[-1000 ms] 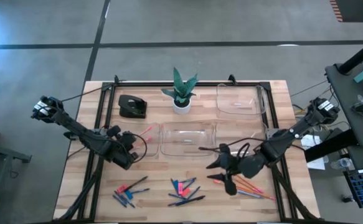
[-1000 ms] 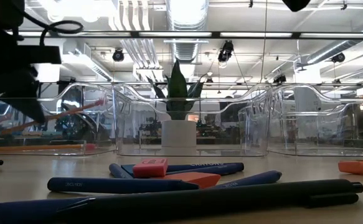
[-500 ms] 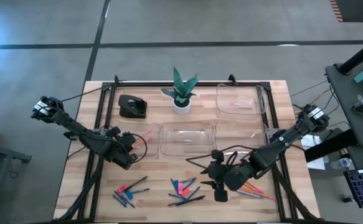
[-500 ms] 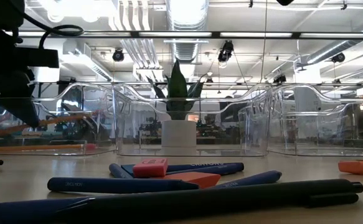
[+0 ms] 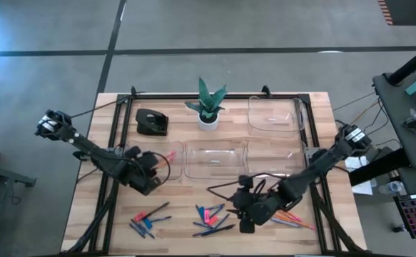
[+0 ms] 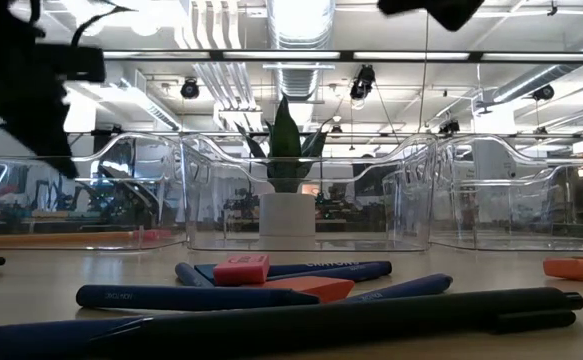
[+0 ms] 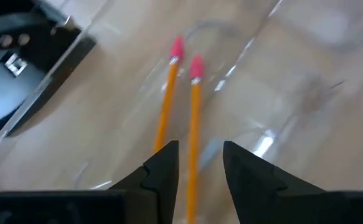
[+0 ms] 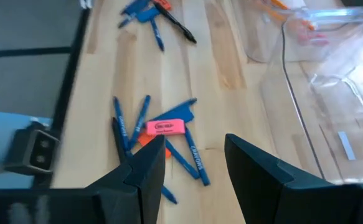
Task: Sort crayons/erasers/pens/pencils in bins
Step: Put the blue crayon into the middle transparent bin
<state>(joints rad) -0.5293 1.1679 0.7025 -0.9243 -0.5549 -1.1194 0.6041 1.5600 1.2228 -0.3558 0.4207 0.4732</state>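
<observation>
My left gripper (image 5: 153, 171) hangs open and empty over the near end of the left clear bin (image 5: 166, 158). In the left wrist view two orange pencils (image 7: 193, 106) with pink ends lie flat on that bin's floor, below the gripper (image 7: 200, 146). My right gripper (image 5: 239, 208) is open and empty above the table, just right of the middle pile of blue crayons (image 8: 190, 155), a pink eraser (image 8: 164, 127) and dark pens (image 5: 215, 230). More orange pencils (image 5: 292, 216) lie on the table under the right arm.
A second pile of crayons, erasers and a pen (image 5: 149, 220) lies near the front left. A middle bin (image 5: 215, 160), a right bin (image 5: 282, 155) and a far right bin (image 5: 273, 114) stand behind. A potted plant (image 5: 208, 107) and a black desk object (image 5: 151, 121) stand at the back.
The pencil that hung slanted under my left gripper has tipped level and dropped, and now lies on the left bin's floor. My right gripper has gone toward the table's left and near edges, from beside the middle bin to the middle pile.
</observation>
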